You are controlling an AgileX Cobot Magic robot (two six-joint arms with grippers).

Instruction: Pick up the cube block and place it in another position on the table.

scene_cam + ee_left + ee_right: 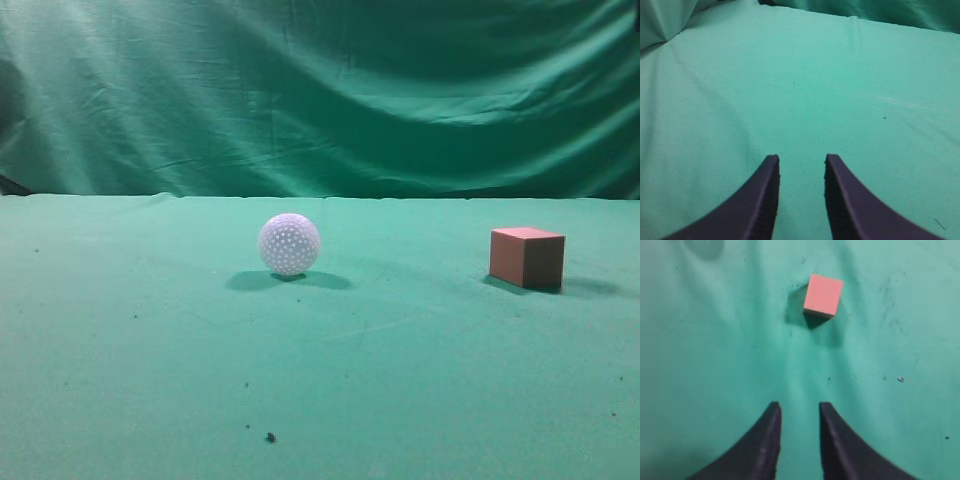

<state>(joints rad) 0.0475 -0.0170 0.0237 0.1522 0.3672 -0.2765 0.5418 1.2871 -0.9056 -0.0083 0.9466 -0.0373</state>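
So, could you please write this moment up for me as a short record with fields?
surface: table covered in green cloth, a few dark specks
cube block: reddish-brown with pinkish top, resting on the table at exterior right, untouched
white dimpled ball: resting on the table near the middle, apart from the cube
right gripper: open, empty, above the table with the cube ahead of its fingertips
left gripper: open, empty, only bare cloth ahead
backdrop: draped green curtain behind the table
task status: cube not yet picked up
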